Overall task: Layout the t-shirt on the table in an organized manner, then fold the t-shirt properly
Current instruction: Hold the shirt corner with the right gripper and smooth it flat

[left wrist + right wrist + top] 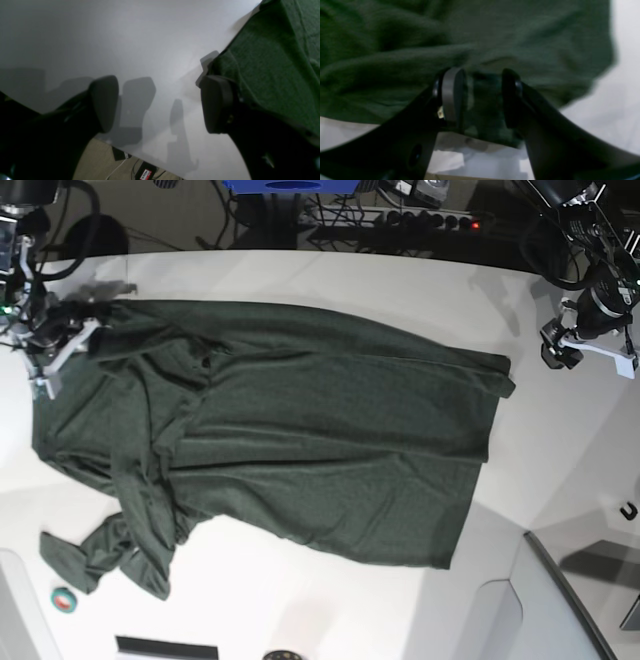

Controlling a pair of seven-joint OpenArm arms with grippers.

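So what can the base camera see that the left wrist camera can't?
Only the base view shows the whole dark green knit t-shirt spread out, its bunched sleeve at the near left, and the right end effector at its corner. Both views show the left end effector open over bare surface. Both show the smooth white table and green cloth.

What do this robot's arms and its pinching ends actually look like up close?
Each gripper has two matte black fingers ending in rounded, paddle-shaped pads. The left gripper shows plain black pads. The right gripper has a grey face on one pad and a small pale tag beside it. From the base view, the arms are black with white brackets and looping black cables.
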